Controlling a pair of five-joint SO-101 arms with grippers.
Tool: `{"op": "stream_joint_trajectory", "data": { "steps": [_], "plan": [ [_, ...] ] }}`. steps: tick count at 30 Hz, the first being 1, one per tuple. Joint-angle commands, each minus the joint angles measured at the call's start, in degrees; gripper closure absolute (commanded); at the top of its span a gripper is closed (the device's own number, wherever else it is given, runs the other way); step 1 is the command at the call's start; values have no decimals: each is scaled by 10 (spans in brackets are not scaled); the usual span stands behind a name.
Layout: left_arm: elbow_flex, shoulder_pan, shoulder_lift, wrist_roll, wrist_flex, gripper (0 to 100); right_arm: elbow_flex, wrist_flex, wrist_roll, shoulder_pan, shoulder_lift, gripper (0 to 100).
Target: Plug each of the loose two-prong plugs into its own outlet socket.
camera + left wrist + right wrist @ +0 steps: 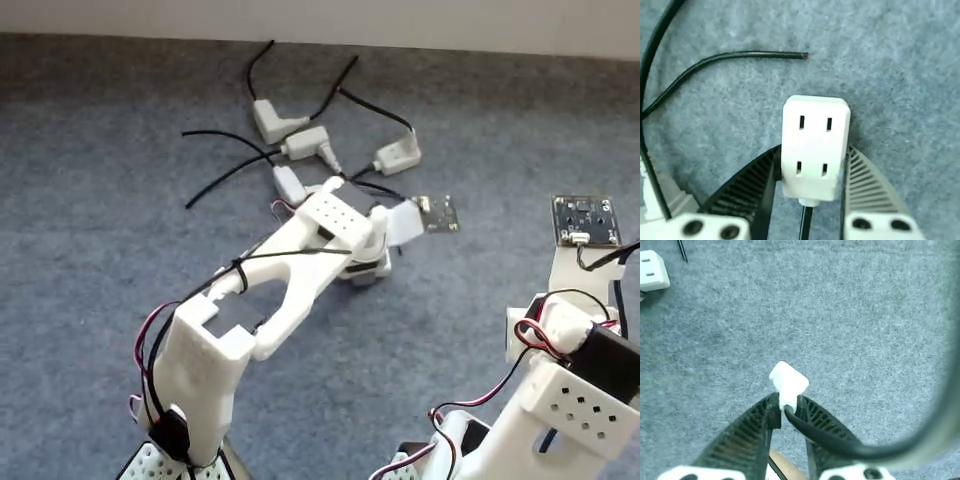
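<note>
A white socket [815,145] is clamped between the left fingers [752,185], near the middle of the grey counter [900,65]. A small white plug [788,381] with a black cord [840,442] is pinched by the right fingers [747,435]. More corded white pieces [305,143] are scattered on the counter beyond.

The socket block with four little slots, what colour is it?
White, with dark slots. The socket block shows best in the left wrist view.

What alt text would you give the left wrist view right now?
The left gripper clamps a white outlet socket, its two pairs of slots facing the camera, against grey carpet. The end of a black cable lies beyond it.
</note>
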Motion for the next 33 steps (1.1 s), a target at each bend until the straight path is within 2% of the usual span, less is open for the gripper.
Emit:
{"op": "stream_joint_trajectory", "data": {
  "steps": [1,9,13,16,22,33],
  "plan": [
    [-51,0,-7,71,35,954,-3,20,-18,1,-8,985],
    [-86,0,-2,323,41,954,-2,20,-18,1,-8,985],
    [-88,-5,15,400,41,954,-2,20,-19,3,-8,985],
    [-89,-15,51,410,37,938,-2,20,-19,6,-8,985],
    [-98,-19,77,406,41,833,-2,21,-19,6,-8,986],
    [-162,-22,-11,411,103,825,-3,20,-63,0,-8,986]
  ]
}}
